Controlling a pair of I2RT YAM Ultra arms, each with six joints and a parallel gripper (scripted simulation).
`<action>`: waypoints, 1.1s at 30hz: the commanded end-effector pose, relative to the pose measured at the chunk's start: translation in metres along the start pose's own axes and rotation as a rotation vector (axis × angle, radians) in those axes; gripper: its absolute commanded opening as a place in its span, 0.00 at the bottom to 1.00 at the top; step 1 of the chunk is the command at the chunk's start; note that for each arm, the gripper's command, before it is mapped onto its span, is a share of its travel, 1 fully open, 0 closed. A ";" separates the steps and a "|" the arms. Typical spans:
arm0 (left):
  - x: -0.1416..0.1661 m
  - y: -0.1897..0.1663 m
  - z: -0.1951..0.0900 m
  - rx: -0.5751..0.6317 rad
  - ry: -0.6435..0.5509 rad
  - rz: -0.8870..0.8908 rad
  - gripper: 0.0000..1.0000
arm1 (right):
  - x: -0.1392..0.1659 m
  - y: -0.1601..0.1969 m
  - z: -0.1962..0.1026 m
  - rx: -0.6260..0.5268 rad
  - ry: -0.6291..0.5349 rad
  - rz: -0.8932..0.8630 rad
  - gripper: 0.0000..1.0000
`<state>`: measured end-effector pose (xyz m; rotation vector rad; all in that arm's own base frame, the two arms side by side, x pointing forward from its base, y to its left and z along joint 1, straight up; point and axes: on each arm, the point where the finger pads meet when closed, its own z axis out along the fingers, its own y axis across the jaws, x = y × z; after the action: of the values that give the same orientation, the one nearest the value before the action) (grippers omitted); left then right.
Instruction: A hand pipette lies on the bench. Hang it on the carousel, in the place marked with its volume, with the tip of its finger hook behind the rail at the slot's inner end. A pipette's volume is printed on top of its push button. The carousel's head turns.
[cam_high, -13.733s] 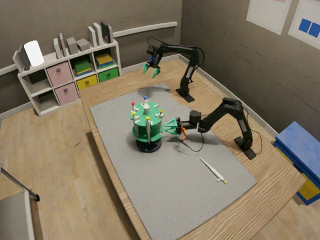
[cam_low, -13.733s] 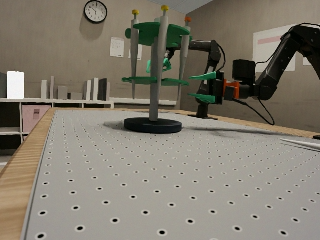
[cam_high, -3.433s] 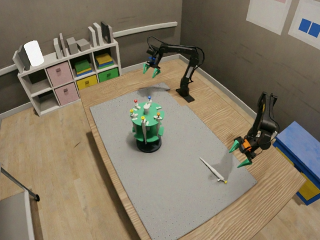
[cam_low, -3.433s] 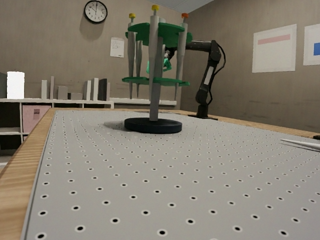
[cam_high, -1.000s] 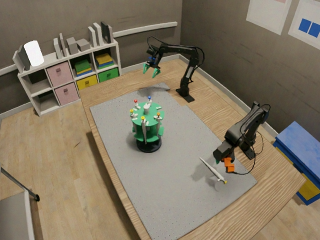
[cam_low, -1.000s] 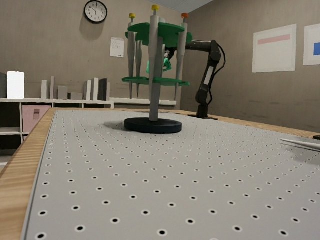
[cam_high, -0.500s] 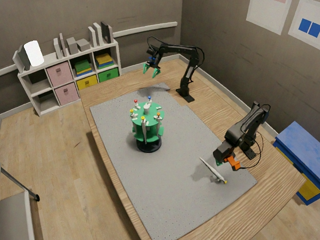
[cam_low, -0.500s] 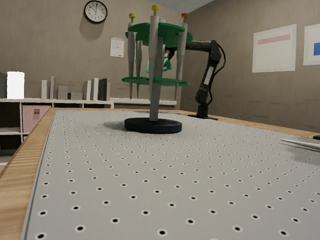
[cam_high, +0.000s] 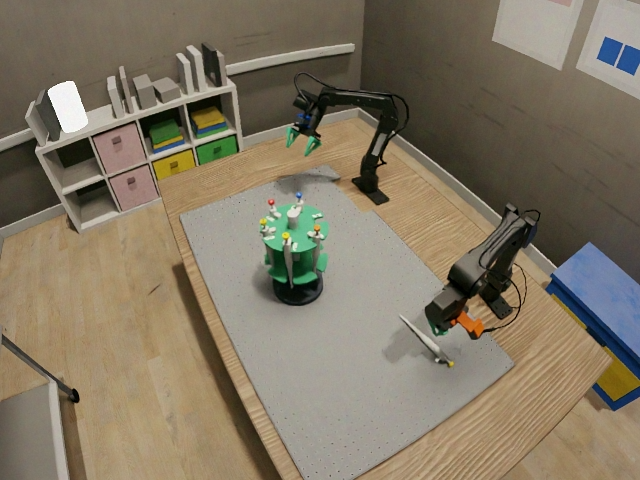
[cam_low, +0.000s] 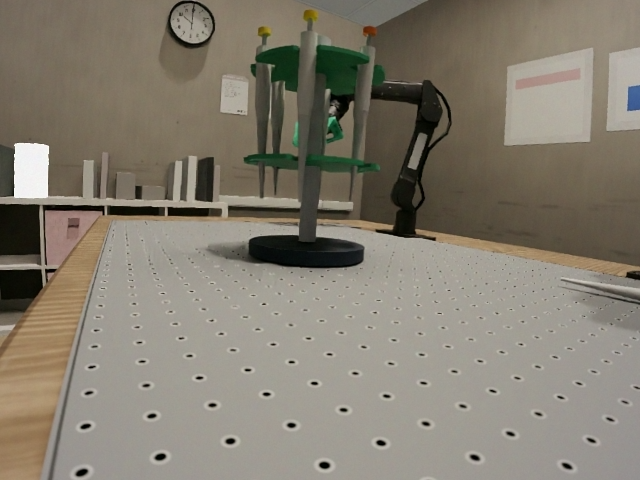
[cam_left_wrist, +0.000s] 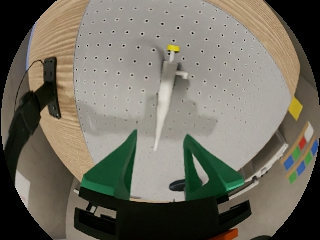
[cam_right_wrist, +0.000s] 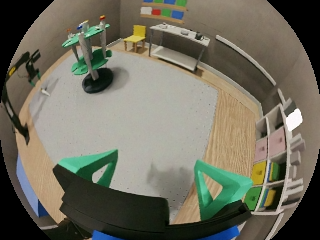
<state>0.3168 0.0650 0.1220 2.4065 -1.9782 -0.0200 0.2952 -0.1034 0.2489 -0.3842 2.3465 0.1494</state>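
Above the bench (cam_high: 330, 392) (cam_low: 330, 372) (cam_left_wrist: 115, 95) (cam_right_wrist: 150, 100), our left tool (cam_high: 439, 330) (cam_left_wrist: 161, 136) stands part-open with nothing between its fingers; the pipette (cam_high: 424, 338) (cam_low: 604, 288) (cam_left_wrist: 165, 97) lies beneath. We should centre over its body before lowering, though its height under us is hard to judge.

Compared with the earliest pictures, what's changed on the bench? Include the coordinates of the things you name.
The left gripper (cam_high: 438, 331) (cam_left_wrist: 161, 136) (cam_right_wrist: 38, 84) has gone from beside the carousel to above the pipette (cam_high: 423, 339) (cam_low: 610, 289) (cam_left_wrist: 164, 95) (cam_right_wrist: 45, 92). The carousel's head (cam_high: 302, 246) (cam_low: 341, 54) (cam_right_wrist: 95, 34) has turned slightly clockwise, seen from above. Nothing has been grasped. The pipette and right gripper (cam_high: 303, 146) (cam_low: 316, 135) (cam_right_wrist: 157, 160) stayed put.
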 end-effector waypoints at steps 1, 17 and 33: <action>-0.002 -0.004 0.000 0.049 -0.015 -0.023 0.54 | -0.005 -0.004 -0.001 -0.002 -0.023 -0.008 1.00; -0.003 -0.005 0.041 0.034 -0.015 -0.022 0.54 | -0.005 -0.004 -0.001 -0.002 -0.023 -0.008 1.00; -0.002 -0.009 0.056 0.039 -0.007 -0.017 0.54 | -0.005 -0.004 -0.001 -0.002 -0.023 -0.008 1.00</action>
<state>0.3204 0.0661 0.0614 2.4343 -1.9714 -0.0014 0.2952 -0.1034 0.2489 -0.3842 2.3465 0.1494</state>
